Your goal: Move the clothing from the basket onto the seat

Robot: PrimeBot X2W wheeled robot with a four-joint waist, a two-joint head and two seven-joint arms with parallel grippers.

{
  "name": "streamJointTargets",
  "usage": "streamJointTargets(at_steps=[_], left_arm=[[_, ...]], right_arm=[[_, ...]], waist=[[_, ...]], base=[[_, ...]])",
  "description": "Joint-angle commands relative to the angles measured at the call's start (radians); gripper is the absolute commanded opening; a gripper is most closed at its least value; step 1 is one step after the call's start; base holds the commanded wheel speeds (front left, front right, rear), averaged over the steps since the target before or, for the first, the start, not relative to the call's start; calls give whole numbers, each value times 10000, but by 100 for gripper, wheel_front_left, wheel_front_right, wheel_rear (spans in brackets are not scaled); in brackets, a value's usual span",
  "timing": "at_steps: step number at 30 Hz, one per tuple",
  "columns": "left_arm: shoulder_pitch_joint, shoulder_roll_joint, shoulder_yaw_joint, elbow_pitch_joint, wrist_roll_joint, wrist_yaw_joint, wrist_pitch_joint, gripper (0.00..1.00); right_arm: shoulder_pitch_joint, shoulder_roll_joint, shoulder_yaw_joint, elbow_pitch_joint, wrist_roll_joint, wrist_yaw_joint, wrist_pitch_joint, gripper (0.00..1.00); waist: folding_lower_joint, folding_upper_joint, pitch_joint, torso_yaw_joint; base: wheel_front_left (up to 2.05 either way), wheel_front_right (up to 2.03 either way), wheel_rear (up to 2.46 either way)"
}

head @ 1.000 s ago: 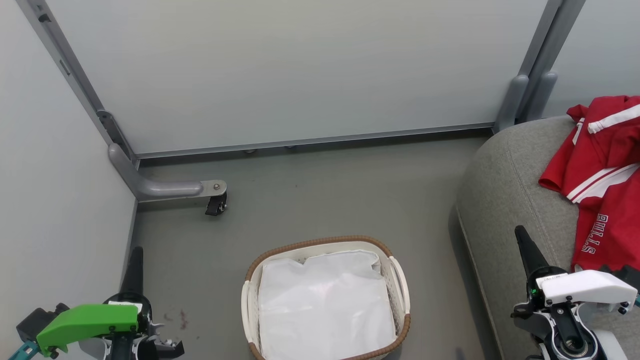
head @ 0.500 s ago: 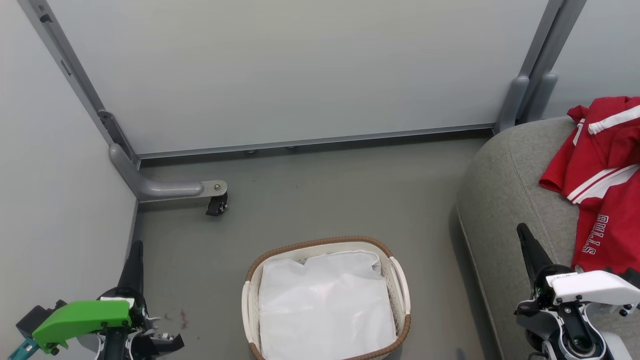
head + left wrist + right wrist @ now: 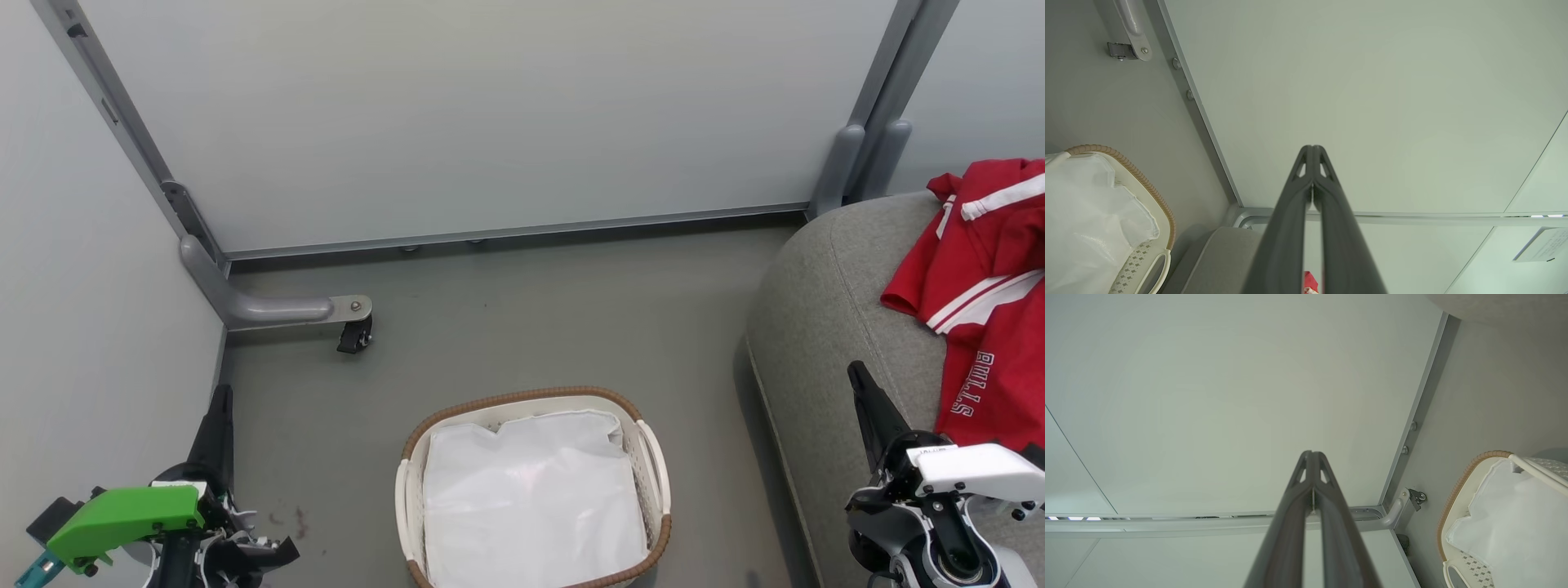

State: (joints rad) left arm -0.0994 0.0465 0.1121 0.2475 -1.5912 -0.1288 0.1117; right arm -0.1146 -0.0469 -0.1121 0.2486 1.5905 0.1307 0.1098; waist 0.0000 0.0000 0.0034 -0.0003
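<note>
Clothing [image 3: 988,302] on seat [image 3: 824,327]; basket [image 3: 414,437] holds white sheet [image 3: 531,506]
My left gripper [image 3: 221,394] and right gripper [image 3: 856,371]: jaws pressed together, both empty

open floor [image 3: 531,318] beyond the basket [image 3: 522,397], caster leg [image 3: 282,310] poking out far left, seat [image 3: 824,327] crowding the right, wall panel [image 3: 82,327] on the left looks tight-ish

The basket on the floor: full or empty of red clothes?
Empty of them as far as shows: a white sheet fills the basket, hiding anything beneath. The clothing lies on the seat.
</note>
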Motion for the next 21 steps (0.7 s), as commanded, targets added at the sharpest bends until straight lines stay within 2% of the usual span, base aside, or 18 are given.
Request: streamJointTargets(at_steps=[1, 21], left_arm=[[-163, 68, 41, -48, -220, -35, 36, 0], [-145, 68, 39, -41, -230, -36, 61, 0]], right_arm=[[115, -61, -40, -68, 205, 0, 78, 0], [121, -61, -40, -71, 239, 0, 78, 0]], waist=[[0, 0, -1, 2], [0, 0, -3, 3]], base=[[0, 0, 0], [0, 0, 0]])
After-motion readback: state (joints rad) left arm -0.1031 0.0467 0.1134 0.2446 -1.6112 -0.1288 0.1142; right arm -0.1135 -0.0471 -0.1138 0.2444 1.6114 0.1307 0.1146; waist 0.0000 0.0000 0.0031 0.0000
